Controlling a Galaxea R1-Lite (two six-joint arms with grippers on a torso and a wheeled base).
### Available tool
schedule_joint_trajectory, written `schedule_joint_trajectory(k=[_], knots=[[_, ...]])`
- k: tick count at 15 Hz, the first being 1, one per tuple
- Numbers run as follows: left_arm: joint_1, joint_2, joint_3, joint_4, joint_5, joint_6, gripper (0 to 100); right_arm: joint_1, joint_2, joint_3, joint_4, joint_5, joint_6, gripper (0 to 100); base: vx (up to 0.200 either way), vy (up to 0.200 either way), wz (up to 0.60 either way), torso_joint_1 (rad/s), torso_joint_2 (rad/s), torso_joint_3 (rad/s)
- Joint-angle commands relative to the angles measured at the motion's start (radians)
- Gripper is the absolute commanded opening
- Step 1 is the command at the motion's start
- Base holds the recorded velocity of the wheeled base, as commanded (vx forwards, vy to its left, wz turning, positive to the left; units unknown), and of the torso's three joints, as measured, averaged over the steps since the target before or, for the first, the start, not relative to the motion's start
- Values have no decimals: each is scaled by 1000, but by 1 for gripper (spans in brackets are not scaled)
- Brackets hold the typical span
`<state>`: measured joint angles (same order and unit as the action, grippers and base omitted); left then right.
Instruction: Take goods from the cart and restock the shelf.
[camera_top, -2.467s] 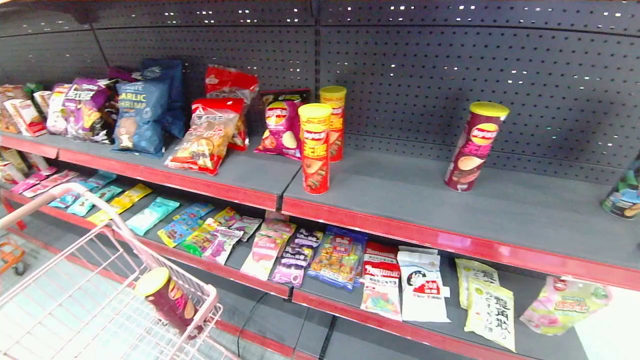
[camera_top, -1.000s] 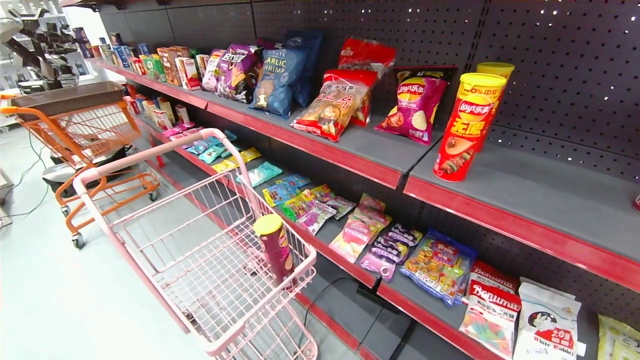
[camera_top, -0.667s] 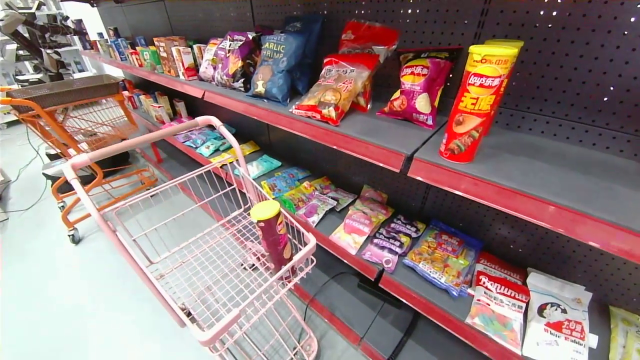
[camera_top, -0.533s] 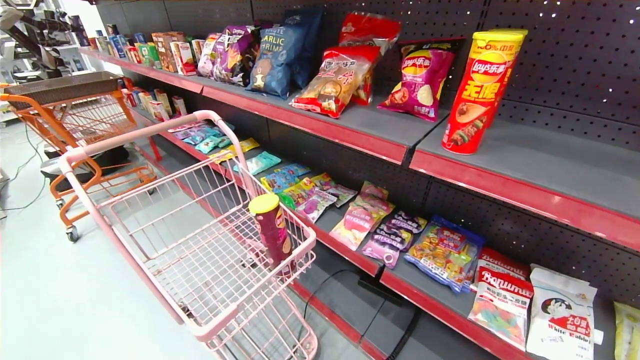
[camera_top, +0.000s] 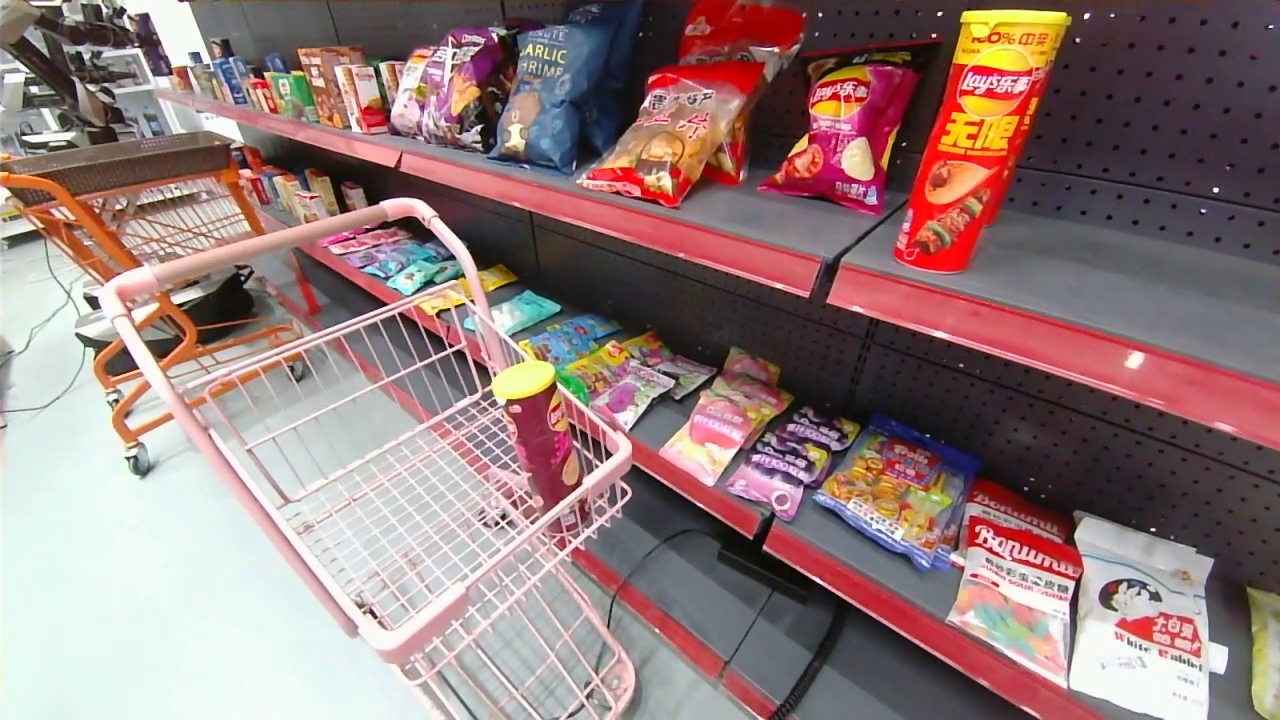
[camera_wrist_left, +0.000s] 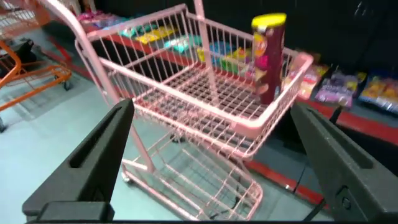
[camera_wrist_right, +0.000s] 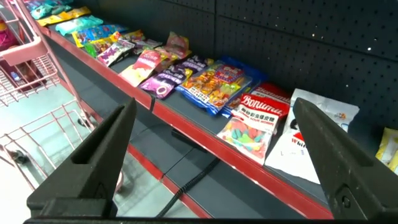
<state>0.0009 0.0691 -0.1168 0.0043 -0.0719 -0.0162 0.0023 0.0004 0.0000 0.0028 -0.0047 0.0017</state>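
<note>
Head view shows you the maroon chip can (camera_top: 540, 440) upright at lower centre, inside the pink cart (camera_top: 250, 255), in the corner nearest the shelf (camera_top: 1050, 330). Your left gripper (camera_wrist_left: 211, 104) and right gripper (camera_wrist_right: 212, 104) both stand spread wide, empty.

A pink wire cart (camera_top: 410, 632); a maroon chip can (camera_top: 545, 455), yellow lid; a red chip can (camera_top: 975, 140), yellow lid; grey shelf (camera_top: 1100, 280), red edge; an orange cart (camera_top: 100, 215).
</note>
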Motion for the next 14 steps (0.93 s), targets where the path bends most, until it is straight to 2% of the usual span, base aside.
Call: schedule_joint_trajectory(k=[1,2,3,4,5,7,8,11,12,13,14], knots=[[-2,523,-448,-46,27,-137,100,1,0,0,0,0,0,100,0,0,0,0,0,0],[11,761,-601,-61,49,-136,100,1,0,0,0,0,0,100,0,0,0,0,0,0],[16,940,-621,-104,30,-140,100,1,0,0,0,-1,-2,100,0,0,0,0,0,0],[19,1060,-596,-181,-3,-139,100,1,0,0,0,-1,-2,100,0,0,0,0,0,0],[16,1149,-564,-282,-63,-126,100,1,0,0,0,-1,-2,100,0,0,0,0,0,0],[16,1167,-557,-305,-75,-123,100,1,0,0,0,-1,-2,100,0,0,0,0,0,0],[19,1367,-495,-471,-161,-68,100,1,0,0,0,-1,-2,100,0,0,0,0,0,0],[-47,1574,-498,-622,-264,-65,100,1,0,-2,0,-1,-2,100,0,0,0,0,0,0],[-53,1627,-495,-684,-304,-62,100,1,0,0,0,-1,-2,100,0,0,0,0,0,0],[-55,1673,-495,-734,-324,-44,100,1,0,-2,0,-1,-2,100,0,0,0,0,0,0],[-55,1755,-498,-819,-341,10,100,1,0,0,0,-1,-2,100,0,0,0,0,0,0]])
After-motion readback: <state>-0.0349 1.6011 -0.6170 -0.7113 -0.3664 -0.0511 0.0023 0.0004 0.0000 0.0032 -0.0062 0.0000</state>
